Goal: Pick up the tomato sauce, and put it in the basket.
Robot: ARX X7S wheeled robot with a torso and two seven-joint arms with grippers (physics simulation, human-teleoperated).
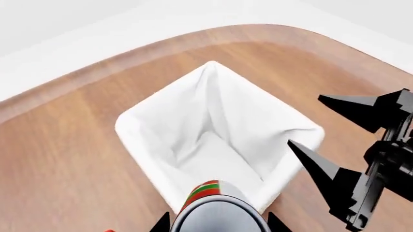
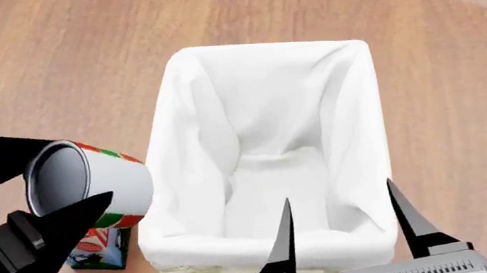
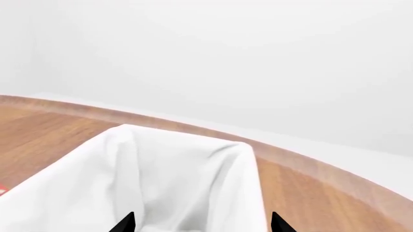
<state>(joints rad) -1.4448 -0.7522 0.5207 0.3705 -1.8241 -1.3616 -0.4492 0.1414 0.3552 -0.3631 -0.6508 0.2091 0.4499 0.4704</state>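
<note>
The head and left wrist views show tomato sauce (image 2: 97,182) beside basket (image 2: 174,117).

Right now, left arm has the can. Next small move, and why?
Probably shift the left end effector sideways toward the basket before opening. In the head view the tomato sauce can seems gripped beside the near-left rim, not yet over the lining; the inside looks empty.

The tomato sauce (image 2: 102,181) has a red-green label and grey top; the basket (image 2: 273,175) is cream wicker lined white; the table (image 2: 469,112) is brown woodgrain.
</note>
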